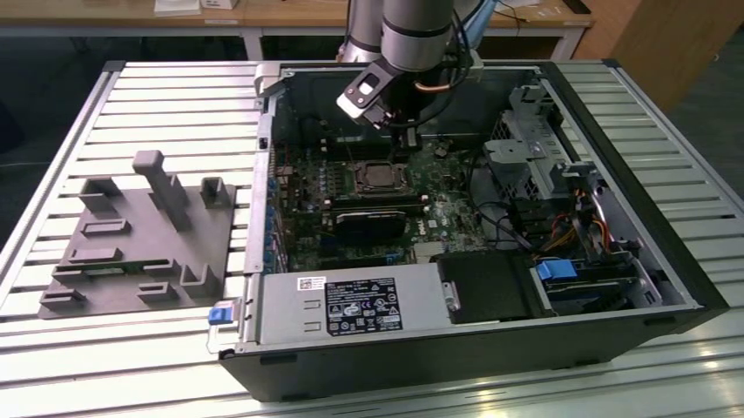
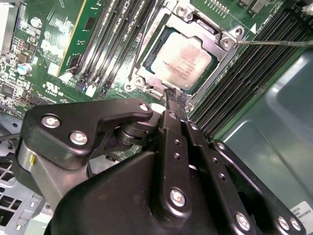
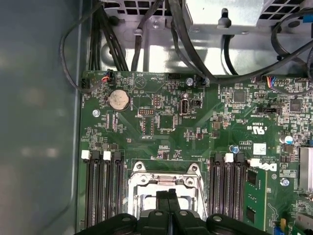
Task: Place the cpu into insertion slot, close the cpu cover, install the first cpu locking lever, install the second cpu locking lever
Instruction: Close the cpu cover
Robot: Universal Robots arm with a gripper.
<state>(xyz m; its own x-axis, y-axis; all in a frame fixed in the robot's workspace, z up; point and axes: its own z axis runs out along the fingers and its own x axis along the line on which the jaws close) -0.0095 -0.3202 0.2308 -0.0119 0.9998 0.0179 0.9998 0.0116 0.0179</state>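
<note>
The cpu (image 2: 180,61) lies flat in the insertion slot (image 3: 138,182) on the green motherboard (image 3: 161,122) inside the open computer case (image 1: 651,287), which stands on the slatted counter (image 1: 174,104). The cpu's pale metal top shows through the window of the cpu cover (image 2: 218,58). I judge that the cover is down over it, so placing and covering look done and the lever stage is the step in hand.

My claw (image 2: 174,96) has its two fingers pressed together with nothing visible between them. Its tip stands at the rim of the slot, on the side nearest my wrist.

A thin rod (image 2: 274,43) runs out from one corner of the cover. I take it for a locking lever, not yet latched. Working it would call for a narrow, steady tip that catches the rod without sliding onto the cover.

My fingers hide the nearest edge of the slot, so I cannot tell whether the tip touches metal or hovers just above it. The rod's far end is cut off, and I cannot make out a second lever.
</note>
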